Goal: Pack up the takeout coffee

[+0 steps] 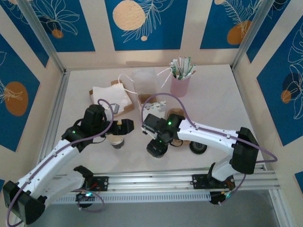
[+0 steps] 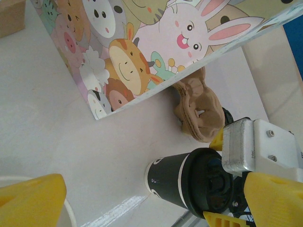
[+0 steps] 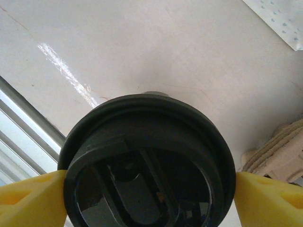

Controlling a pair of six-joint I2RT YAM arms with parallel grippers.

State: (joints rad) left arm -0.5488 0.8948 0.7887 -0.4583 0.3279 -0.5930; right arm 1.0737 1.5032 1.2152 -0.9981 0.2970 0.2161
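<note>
Hard to make out from above: the takeout coffee [image 1: 157, 151], a dark shape near the front rail [image 1: 165, 177], mostly covered by the right gripper [image 1: 158, 144]. Far plainer at the right wrist, looking straight down on the round black lid, with a yellow finger [image 3: 28, 198] pressed to each side, so clamped on the lid; cup body hidden beneath, lower lid cut off by the frame edge. Cannot tell whether lifted or standing on the table [image 3: 165, 42]. Left gripper [image 1: 124, 126] spread wide, holding nothing, poised over a lidless cup [image 1: 117, 141]; contents of that cup unreadable. From the left wrist, a side look at the coffee's dark wall, with a moulded cardboard carrier [image 2: 199, 111] just behind and a bag [image 2: 142, 47] printed with cartoon animals, top cut off there. From above, that bag just a pale open top with white handles, inside unreadable. Beside it, a pink cup [image 1: 180, 86] stuffed with wrapped straws [image 1: 182, 66].
</note>
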